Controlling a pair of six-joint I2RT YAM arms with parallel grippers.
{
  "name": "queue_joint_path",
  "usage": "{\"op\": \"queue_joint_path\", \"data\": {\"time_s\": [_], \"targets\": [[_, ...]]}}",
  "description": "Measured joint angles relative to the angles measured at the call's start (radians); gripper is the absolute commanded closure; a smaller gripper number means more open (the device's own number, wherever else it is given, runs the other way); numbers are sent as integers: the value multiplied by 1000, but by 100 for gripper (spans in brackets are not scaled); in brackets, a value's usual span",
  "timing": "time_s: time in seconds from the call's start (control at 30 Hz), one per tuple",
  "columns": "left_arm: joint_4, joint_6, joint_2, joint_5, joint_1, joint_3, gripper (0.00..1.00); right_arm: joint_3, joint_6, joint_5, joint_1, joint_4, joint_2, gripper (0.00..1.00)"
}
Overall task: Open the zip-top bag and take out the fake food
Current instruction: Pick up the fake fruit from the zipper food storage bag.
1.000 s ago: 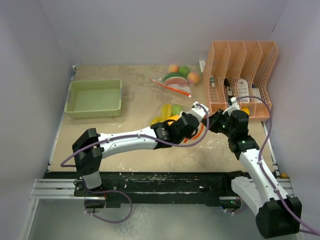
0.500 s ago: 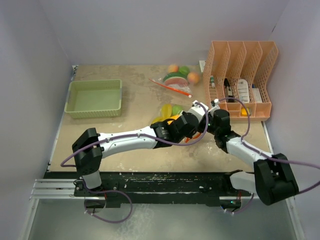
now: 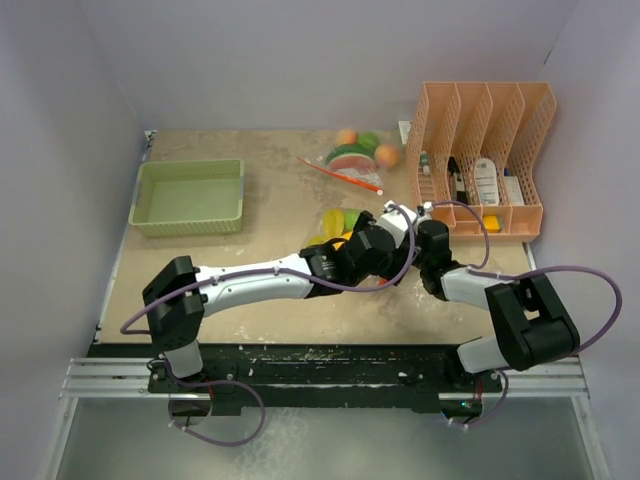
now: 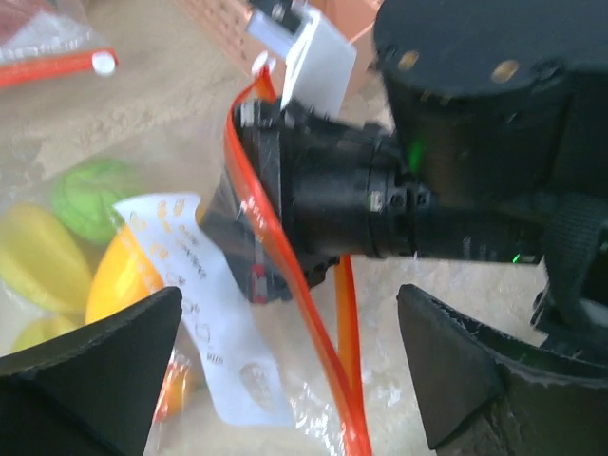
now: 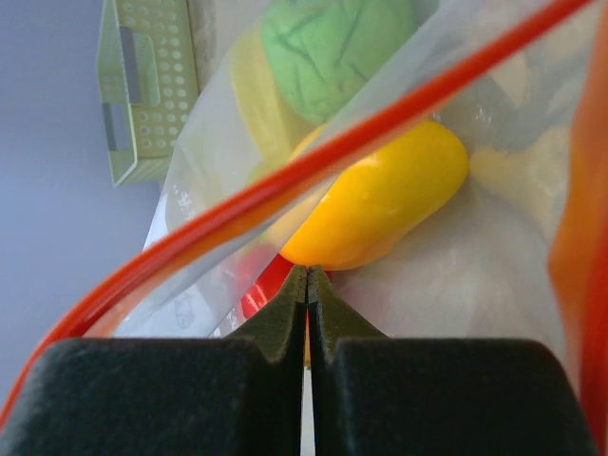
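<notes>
The zip-top bag (image 3: 338, 226) lies mid-table with the fake food inside: a yellow piece (image 5: 380, 204), a green one (image 5: 332, 47) and a red one (image 5: 261, 285). My left gripper (image 4: 290, 313) is wide open over the bag's mouth. The orange zip strip (image 4: 285, 275) runs between its fingers, touching neither. My right gripper (image 5: 307, 277) is shut, pushed into the mouth with its tips short of the yellow piece. Its black body (image 4: 380, 209) fills the left wrist view behind the strip. From above, the left gripper (image 3: 385, 240) hides the right fingertips.
A second bag of toy food (image 3: 355, 160) lies at the back. A green tray (image 3: 190, 197) stands back left. An orange file rack (image 3: 480, 160) holding bottles stands at the back right, close behind the right arm.
My left gripper has opened and let go of the bag's zip edge. The right arm has folded down low and pushed left into the bag's mouth.
</notes>
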Motion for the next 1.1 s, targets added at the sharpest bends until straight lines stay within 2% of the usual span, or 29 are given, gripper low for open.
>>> {"op": "queue_joint_path", "data": {"time_s": [0.17,0.23,0.4,0.53,0.73,0.77,0.83,0.87,0.93,1.03,1.1], "targets": [[9,-66,-77,6,50,-130,1,0,-20,0,0,-3,8,98],[7,-122,-149,21,110,-215,1,0,-32,0,0,-10,8,97],[35,-219,-217,76,355,-307,1,0,-61,0,0,-26,12,96],[82,-253,-173,158,456,-346,1,0,-76,0,0,-27,19,95],[172,-254,-45,331,537,-360,1,0,-95,-2,0,-35,20,95],[195,-257,-31,360,547,-370,3,0,-97,-3,0,-39,20,94],[248,-269,-19,418,564,-401,10,0,-104,-4,0,-47,20,94],[278,-273,-13,451,570,-420,17,0,-107,-4,0,-51,19,94],[321,-280,6,501,571,-440,39,0,-111,-4,0,-57,19,94],[372,-299,43,557,569,-446,78,0,-118,-4,0,-61,19,94],[408,-302,63,586,569,-448,98,0,-122,-4,0,-62,19,94]]}}
